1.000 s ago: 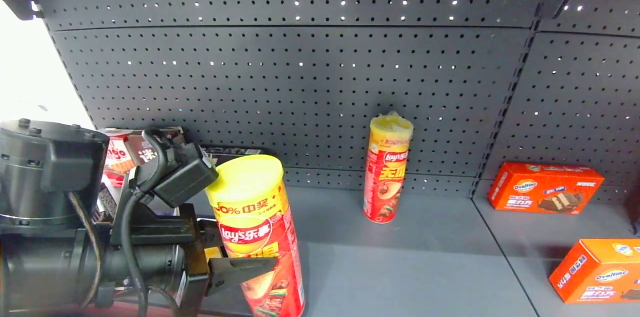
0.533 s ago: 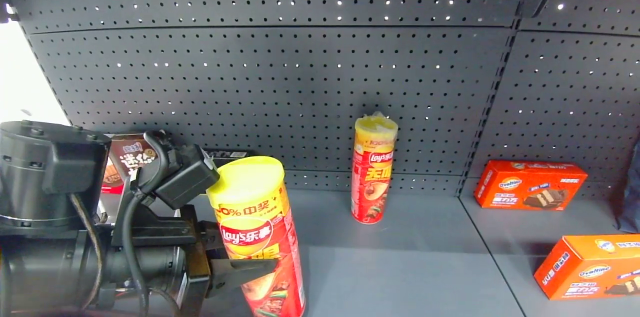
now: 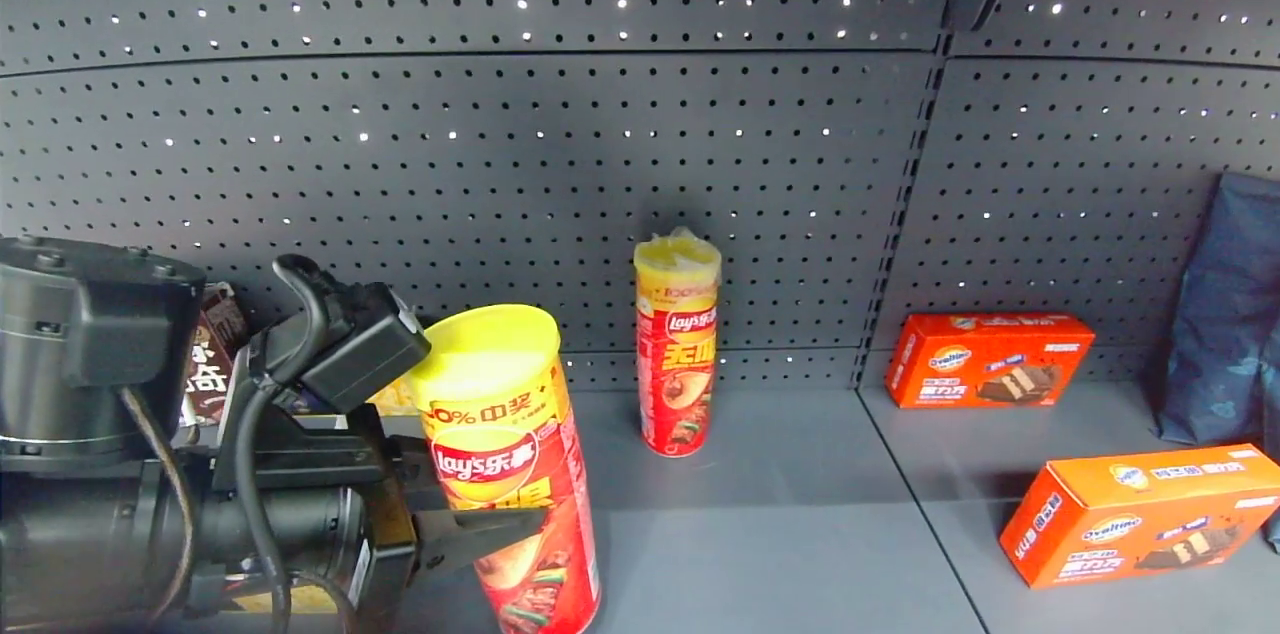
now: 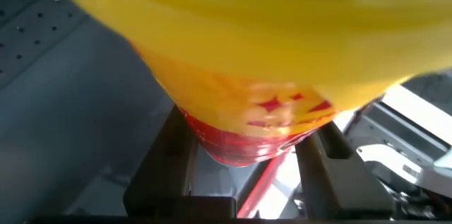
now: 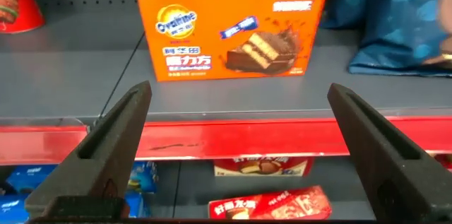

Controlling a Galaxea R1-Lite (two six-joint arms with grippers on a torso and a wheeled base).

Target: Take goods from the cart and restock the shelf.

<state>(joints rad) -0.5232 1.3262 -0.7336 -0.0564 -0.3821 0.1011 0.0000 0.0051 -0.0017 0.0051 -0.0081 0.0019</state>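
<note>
My left gripper is shut on a red chip can with a yellow lid, holding it upright at the front left of the grey shelf. In the left wrist view the chip can sits between the two dark fingers. A second chip can stands upright against the pegboard back, to the right of the held one. My right gripper is open in front of the shelf's red front edge, facing an orange snack box.
Two orange boxes lie on the right shelf section, one at the back and one near the front. A dark blue bag leans at the far right. Brown snack boxes stand behind my left arm. Lower shelves hold more packs.
The head camera has turned right, so the shelf contents slid left and the blue bag came into view. My left gripper keeps the can in the same hold.
</note>
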